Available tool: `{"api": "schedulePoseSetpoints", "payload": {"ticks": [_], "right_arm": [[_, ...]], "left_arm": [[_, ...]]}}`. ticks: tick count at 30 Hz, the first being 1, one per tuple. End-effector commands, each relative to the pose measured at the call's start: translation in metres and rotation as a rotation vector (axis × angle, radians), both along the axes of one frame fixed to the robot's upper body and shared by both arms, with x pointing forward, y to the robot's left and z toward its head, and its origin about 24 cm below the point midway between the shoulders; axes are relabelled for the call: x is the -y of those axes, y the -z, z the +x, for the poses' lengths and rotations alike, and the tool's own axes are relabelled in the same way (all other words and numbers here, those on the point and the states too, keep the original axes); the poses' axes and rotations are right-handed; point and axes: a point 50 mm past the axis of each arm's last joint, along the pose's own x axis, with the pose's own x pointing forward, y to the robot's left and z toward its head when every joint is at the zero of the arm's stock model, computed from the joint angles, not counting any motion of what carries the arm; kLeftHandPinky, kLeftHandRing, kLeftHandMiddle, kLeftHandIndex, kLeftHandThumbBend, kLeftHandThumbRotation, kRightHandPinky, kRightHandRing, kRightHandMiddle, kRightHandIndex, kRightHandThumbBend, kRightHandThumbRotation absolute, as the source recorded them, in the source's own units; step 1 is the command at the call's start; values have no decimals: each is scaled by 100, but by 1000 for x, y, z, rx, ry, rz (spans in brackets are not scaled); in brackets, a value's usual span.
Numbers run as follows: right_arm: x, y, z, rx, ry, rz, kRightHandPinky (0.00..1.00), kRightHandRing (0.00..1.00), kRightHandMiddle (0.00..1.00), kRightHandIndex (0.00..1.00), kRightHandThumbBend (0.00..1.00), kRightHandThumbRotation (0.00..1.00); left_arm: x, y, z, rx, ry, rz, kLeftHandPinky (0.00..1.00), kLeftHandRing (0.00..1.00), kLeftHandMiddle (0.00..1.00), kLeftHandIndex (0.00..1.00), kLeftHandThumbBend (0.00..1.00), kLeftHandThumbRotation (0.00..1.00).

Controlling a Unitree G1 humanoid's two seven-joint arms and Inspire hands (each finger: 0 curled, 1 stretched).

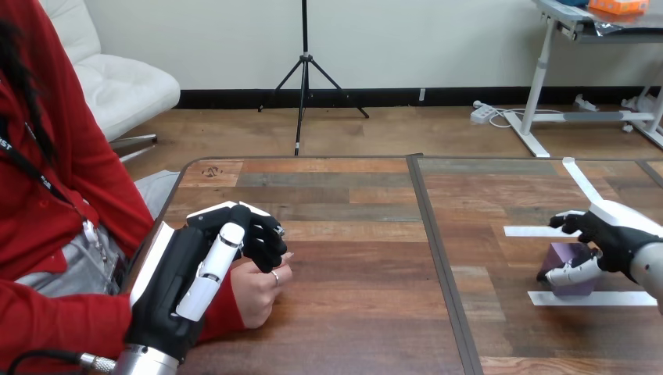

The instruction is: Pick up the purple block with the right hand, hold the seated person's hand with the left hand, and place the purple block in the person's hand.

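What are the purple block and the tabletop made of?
The purple block looks like matte plastic or foam: even colour, no shine; I can't tell which. The table looks like wood planks or wood-print laminate: visible grain, mixed brown strips, slight sheen.

The left hand (195,269), at the near left, is black, with a long white shell along its back, a white-sheathed thumb and black jointed fingers. It ends the silver left forearm (145,362), round and metallic, with a ribbed collar. The right hand (608,234), at the right edge, is black under a smooth white shell, with black-and-white fingers, on the silver right forearm (650,269).
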Motion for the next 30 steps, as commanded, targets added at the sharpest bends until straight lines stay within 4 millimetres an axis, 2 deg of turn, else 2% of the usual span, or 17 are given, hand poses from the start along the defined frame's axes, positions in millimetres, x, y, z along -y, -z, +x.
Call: {"api": "schedulePoseSetpoints", "payload": {"ticks": [1, 6, 13, 23, 30], "right_arm": [[-18, -23, 23, 124, -30, 43, 75, 81, 82, 82, 55, 6], [-19, -22, 23, 120, -33, 38, 66, 71, 75, 77, 53, 1], [-18, -23, 23, 111, -39, 14, 58, 64, 69, 71, 49, 0], [-17, -24, 24, 86, -34, -2, 54, 62, 66, 66, 47, 0], [-16, -25, 25, 48, -27, -8, 53, 60, 65, 64, 55, 0]], "left_arm": [[0, -21, 8, 117, 9, 24, 39, 44, 47, 47, 28, 91], [-1, -21, 8, 116, 9, 27, 39, 44, 47, 47, 28, 91], [-2, -22, 7, 121, 8, 29, 39, 44, 47, 47, 26, 92], [-2, -22, 7, 122, 6, 23, 39, 44, 47, 47, 24, 92], [-2, -23, 7, 120, 8, 21, 39, 44, 47, 47, 24, 92]]}}
